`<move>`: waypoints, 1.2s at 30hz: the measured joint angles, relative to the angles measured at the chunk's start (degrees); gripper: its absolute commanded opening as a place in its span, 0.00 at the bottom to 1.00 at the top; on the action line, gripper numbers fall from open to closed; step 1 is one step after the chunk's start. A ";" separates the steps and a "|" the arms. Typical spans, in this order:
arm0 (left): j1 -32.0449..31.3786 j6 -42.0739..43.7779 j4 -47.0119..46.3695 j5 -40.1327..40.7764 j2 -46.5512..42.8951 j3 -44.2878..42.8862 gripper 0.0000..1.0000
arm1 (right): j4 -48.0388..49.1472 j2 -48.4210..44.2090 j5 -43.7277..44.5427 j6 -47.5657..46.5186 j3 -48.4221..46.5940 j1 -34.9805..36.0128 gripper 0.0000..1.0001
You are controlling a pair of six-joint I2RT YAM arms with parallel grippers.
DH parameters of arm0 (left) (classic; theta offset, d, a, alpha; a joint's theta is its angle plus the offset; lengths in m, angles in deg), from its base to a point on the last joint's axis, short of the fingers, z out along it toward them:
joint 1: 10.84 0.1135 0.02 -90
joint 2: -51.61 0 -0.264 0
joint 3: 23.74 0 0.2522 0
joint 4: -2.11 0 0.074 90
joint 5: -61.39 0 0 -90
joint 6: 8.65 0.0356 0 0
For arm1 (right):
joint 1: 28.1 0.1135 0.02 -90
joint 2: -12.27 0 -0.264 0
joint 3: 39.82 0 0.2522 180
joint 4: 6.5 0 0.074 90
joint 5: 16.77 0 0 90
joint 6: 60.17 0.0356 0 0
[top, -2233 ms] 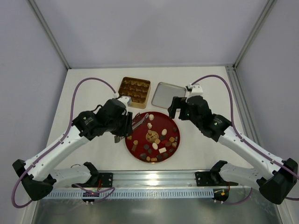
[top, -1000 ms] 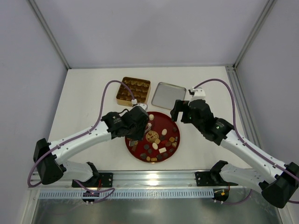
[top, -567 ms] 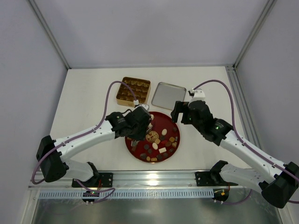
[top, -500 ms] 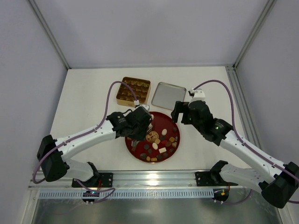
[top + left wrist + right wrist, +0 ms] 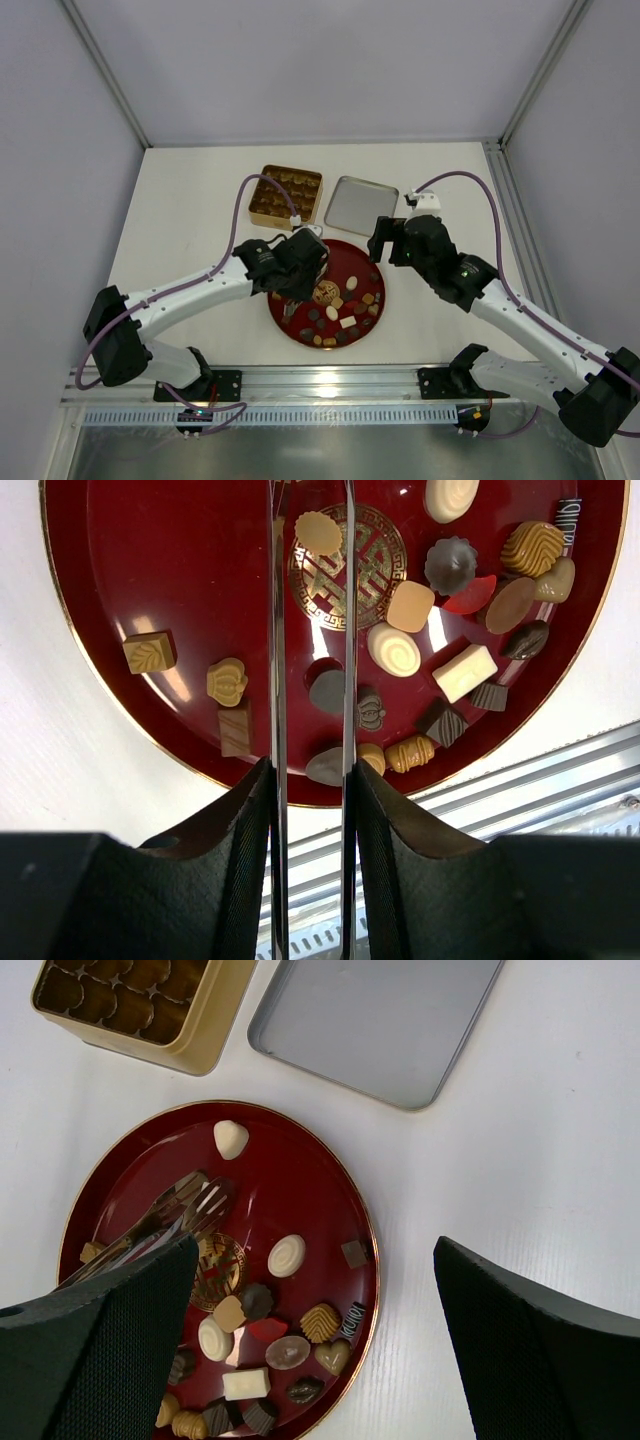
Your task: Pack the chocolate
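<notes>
The chocolates [image 5: 395, 650] are spread loose over a round dark-red plate [image 5: 300, 1185], most of them crowded towards its near side. Roughly two dozen are counted, in dark brown, caramel and cream, though a few are hidden under the fingers, so the figure is not firm. One gold tin [image 5: 215, 1045] and one silver-lined lid [image 5: 375, 1020] are set side by side just beyond the plate, and one pair of metal tongs [image 5: 185, 1210] is in use.

The left gripper [image 5: 310, 780] is closed on the tongs, whose blades are held a little apart over the plate. The right gripper [image 5: 315, 1250] is spread wide and nothing is held in it.

Each piece is judged light, rigid and glossy. It is likely to skid on the lacquer and to be scuffed or chipped by steel. It is best taken across its sides, low down, with a gentle squeeze.
</notes>
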 measured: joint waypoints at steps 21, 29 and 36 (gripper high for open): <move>0.00 3.48 2.75 3.96 0.00 -3.56 0.25 | 0.00 0.00 -0.02 0.00 0.28 -0.35 1.00; 2.36 5.29 3.67 3.82 -1.07 -7.28 0.25 | 0.00 0.00 -0.02 -0.02 0.28 -0.63 1.00; 13.70 9.09 4.44 2.45 -1.40 -13.94 0.25 | 0.00 0.00 -0.26 -0.22 0.28 -0.83 1.00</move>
